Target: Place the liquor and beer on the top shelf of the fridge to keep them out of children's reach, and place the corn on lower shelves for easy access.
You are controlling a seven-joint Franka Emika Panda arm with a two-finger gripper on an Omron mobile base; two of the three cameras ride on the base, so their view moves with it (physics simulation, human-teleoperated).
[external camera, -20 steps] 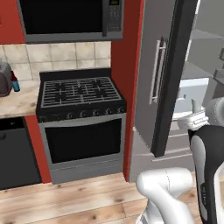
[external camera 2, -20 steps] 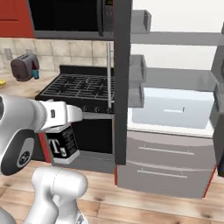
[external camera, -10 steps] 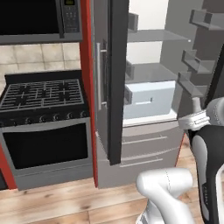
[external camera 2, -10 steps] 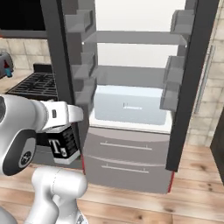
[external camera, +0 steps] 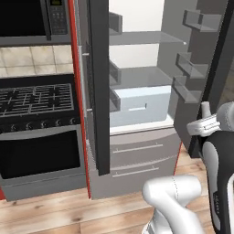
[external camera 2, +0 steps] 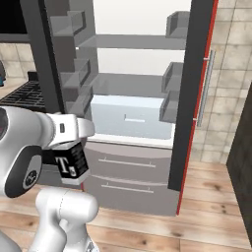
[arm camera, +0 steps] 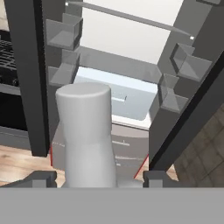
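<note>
Fridge (external camera 2: 133,98) doors are standing open; jaws are pinching the liquor (arm camera: 87,135), which risks clipping the top shelf (external camera 2: 138,42) edge.

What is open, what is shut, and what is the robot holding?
Fridge: both doors open.
Top shelf: bare.
Drawer: shut.
Oven: door shut.
Liquor: upright, held in the gripper.
Gripper: shut on the liquor.
</note>
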